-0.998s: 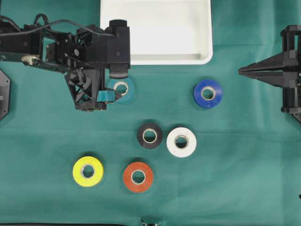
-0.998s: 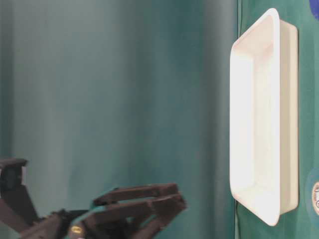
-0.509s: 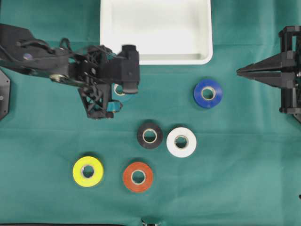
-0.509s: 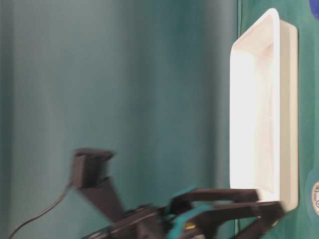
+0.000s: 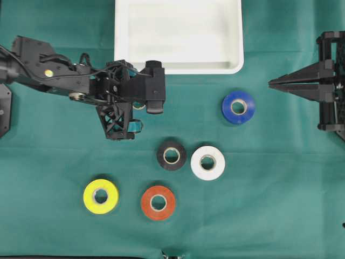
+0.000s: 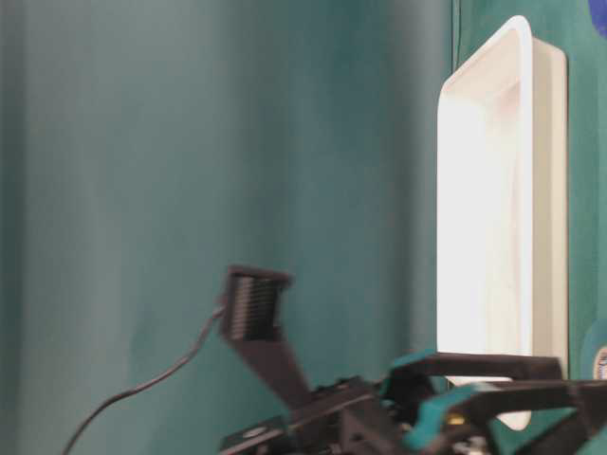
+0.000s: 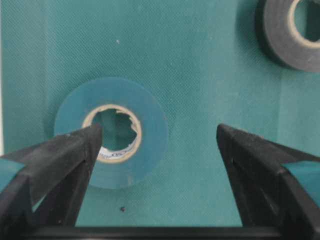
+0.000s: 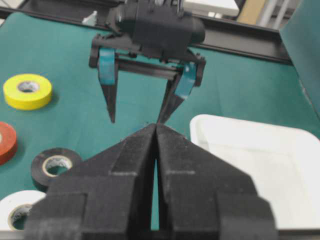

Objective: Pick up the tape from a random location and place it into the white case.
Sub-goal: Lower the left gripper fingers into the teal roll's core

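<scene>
- Green cloth [image 5: 280, 205] covered the whole table under everything I could see.
- The white case [image 5: 178, 35] sat at the far edge in the overhead view, lying flat, nothing inside it that I could make out. The table-level view showed its rim [image 6: 527, 190] side-on.
- My left arm reached in from the left, its left gripper [image 5: 139, 110] just below the case's near-left corner, jaws spread wide.
- From the left wrist camera the teal tape [image 7: 111, 131] lay flat on the cloth. One finger [image 7: 60, 160] overlapped the roll's left edge and core; the other stood well clear on the right. I could not tell whether either touched the roll. In the overhead view the gripper hid the roll almost entirely.
- The right gripper [image 5: 271, 83] hung at the right edge, fingers pressed together on nothing, well apart from every roll.
- Other rolls, all flat and loose: blue tape [image 5: 238, 107] right of centre; black tape [image 5: 171, 155] and white tape [image 5: 208, 162] just beside each other mid-table; yellow tape [image 5: 101, 196] and red tape [image 5: 158, 202] nearer the front.
</scene>
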